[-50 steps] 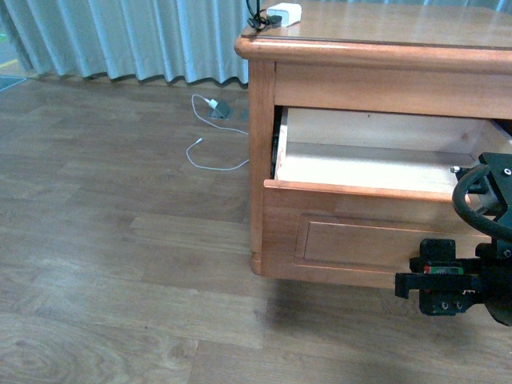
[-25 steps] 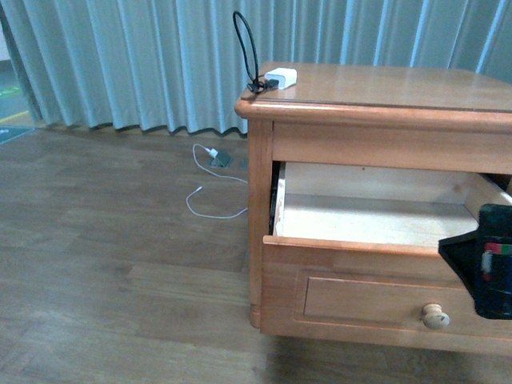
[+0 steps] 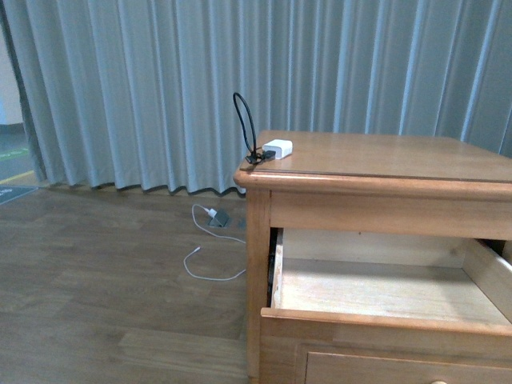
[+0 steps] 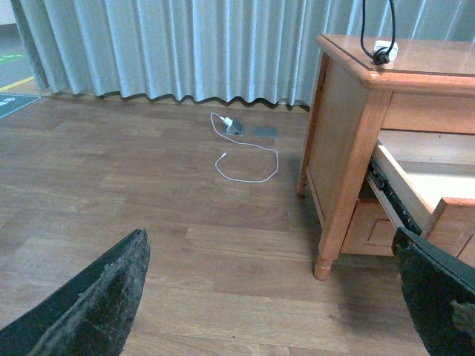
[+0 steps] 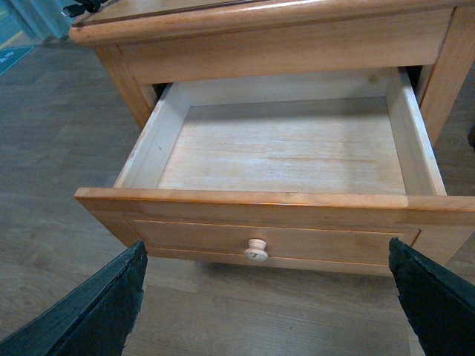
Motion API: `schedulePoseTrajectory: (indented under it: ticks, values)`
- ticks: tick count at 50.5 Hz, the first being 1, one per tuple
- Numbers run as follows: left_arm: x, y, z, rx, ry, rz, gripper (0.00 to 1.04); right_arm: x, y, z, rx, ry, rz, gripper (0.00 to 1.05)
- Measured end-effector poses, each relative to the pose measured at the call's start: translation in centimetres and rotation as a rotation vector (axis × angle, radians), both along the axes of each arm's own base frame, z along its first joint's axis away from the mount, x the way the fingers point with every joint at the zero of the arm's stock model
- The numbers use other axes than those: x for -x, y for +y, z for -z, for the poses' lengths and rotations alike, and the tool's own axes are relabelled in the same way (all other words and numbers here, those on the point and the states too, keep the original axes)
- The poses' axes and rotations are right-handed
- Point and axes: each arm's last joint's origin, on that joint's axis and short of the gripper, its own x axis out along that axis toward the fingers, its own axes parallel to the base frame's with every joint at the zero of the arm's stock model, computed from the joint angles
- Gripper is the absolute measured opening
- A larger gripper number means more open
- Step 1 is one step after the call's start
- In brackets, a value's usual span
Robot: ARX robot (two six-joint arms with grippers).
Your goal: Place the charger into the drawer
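Note:
The charger [image 3: 278, 149], a small white block with a black looped cable [image 3: 243, 122], lies on the near left corner of the nightstand top; the left wrist view also shows it [image 4: 386, 51]. The upper drawer [image 3: 384, 320] stands pulled out and its pale interior is empty. In the right wrist view the drawer front [image 5: 312, 239] and its round knob [image 5: 257, 250] face me. My right gripper [image 5: 271, 308] is open and empty, low in front of the drawer. My left gripper [image 4: 274, 297] is open and empty above the floor, left of the nightstand. Neither arm shows in the front view.
The wooden nightstand [image 3: 376, 172] stands before grey-blue curtains [image 3: 160, 88]. A white plug with a thin white cable [image 3: 211, 216] lies on the wood floor beside it, also in the left wrist view [image 4: 234, 124], next to a floor plate [image 4: 264, 131].
The front view has swung upward, from floor and drawer front to curtain and nightstand top. The right arm, seen low at the right before, has left that view. The drawer stays open.

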Motion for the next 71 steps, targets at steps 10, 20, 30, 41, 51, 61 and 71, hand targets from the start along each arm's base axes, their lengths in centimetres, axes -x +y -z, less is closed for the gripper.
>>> schedulePoseTrajectory:
  ticks: [10,20,30,41,51,61,71]
  values:
    - [0.0,0.0,0.0,0.000,0.000,0.000,0.99,1.0,-0.9,1.5,0.119,-0.327,0.118,0.66]
    - [0.0,0.0,0.0,0.000,0.000,0.000,0.99,2.5,-1.3,3.0,0.146,-0.340,0.132,0.18]
    - [0.0,0.0,0.0,0.000,0.000,0.000,0.99,3.0,-1.4,3.3,0.150,-0.353,0.132,0.25]
    - [0.0,0.0,0.0,0.000,0.000,0.000,0.99,3.0,-1.4,3.3,0.150,-0.353,0.132,0.68]
    - [0.0,0.0,0.0,0.000,0.000,0.000,0.99,3.0,-1.4,3.3,0.149,-0.353,0.133,0.99]
    - [-1.1,-0.5,0.1,-0.011,0.116,-0.276,0.99,3.0,-1.4,3.3,0.150,-0.353,0.133,0.97]
    - [-5.4,-1.9,-3.5,-0.014,0.143,-0.189,0.99,3.0,-1.4,3.3,0.150,-0.353,0.133,0.97]
